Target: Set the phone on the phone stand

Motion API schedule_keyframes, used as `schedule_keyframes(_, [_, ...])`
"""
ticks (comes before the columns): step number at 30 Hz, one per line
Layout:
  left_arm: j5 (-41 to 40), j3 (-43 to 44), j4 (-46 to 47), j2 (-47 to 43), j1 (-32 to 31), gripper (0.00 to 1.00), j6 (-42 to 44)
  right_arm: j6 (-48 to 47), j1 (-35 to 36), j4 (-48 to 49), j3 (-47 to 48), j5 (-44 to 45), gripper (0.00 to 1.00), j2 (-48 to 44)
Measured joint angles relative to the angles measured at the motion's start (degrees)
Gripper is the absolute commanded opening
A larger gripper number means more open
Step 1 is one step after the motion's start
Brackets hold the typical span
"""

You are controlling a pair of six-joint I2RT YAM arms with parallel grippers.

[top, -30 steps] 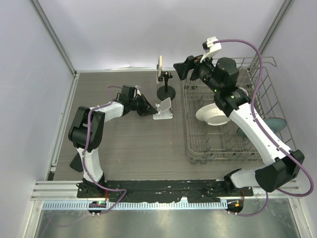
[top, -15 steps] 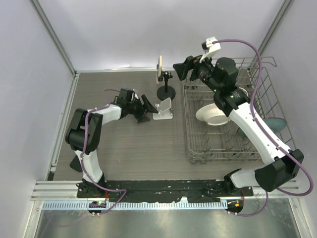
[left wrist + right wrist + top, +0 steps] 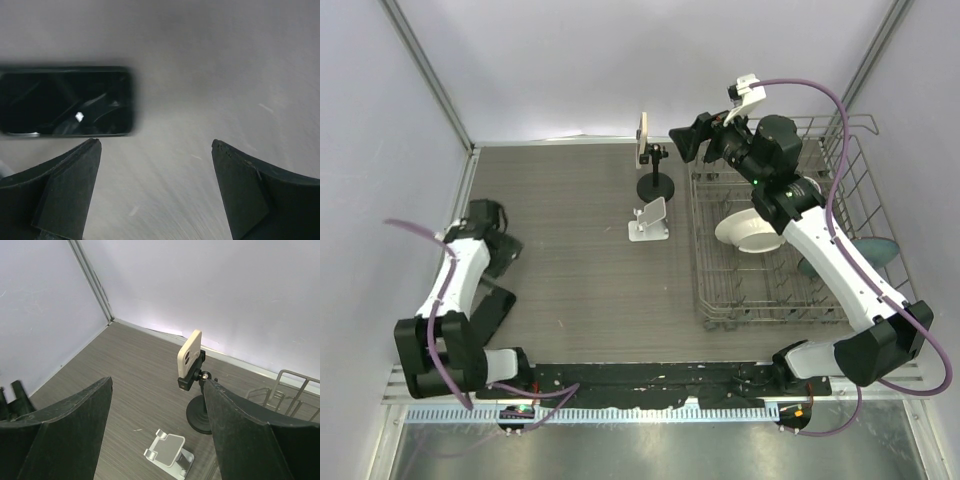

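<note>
1. The phone (image 3: 65, 102) lies flat on the tabletop (image 3: 580, 270) at its left side, close to the left wall. Bare tabletop separates it from the silver phone stand (image 3: 650, 222); the dish rack (image 3: 770, 312) fills the right.
2. The left fingers (image 3: 65, 190) are spread and hold nothing. The phone sits beyond the left-hand fingertip, touching neither.
3. It is black and glossy, catching small reflections.
4. The right fingers (image 3: 65, 430) are spread too and empty, raised near the black stand (image 3: 655, 187) holding a cream phone (image 3: 643, 133).

Top view overhead, left wrist close above phone (image 3: 65, 102), right wrist high
</note>
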Motion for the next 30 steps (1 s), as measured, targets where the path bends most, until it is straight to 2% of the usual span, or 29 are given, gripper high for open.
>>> schedule_keyframes(3, [-5.73, -4.87, -8.35, -2.19, 11.1, 0.97, -4.17, 0.2, 0.0, 0.07, -0.02, -0.44, 0.79, 0.0])
schedule_keyframes(7, [-8.68, -8.41, -14.1, -7.02, 21.51, 1.0, -7.19, 0.39, 0.0, 0.31, -0.26, -0.9, 0.79, 0.0])
schedule_keyframes(14, [-10.19, -9.81, -14.69, -12.46, 36.89, 1.0, -11.72, 0.66, 0.0, 0.57, -0.33, -1.86, 0.79, 0.0])
schedule_keyframes(22, [-8.44, -14.14, -8.9, -10.99, 41.29, 1.0, -17.88, 0.83, 0.0, 0.76, -0.37, -2.54, 0.79, 0.0])
schedule_keyframes(30, [-6.54, -17.86, 3.72, -7.39, 44.44, 1.0, -15.13, 0.79, 0.0, 1.18, -1.46, -2.51, 0.79, -0.04])
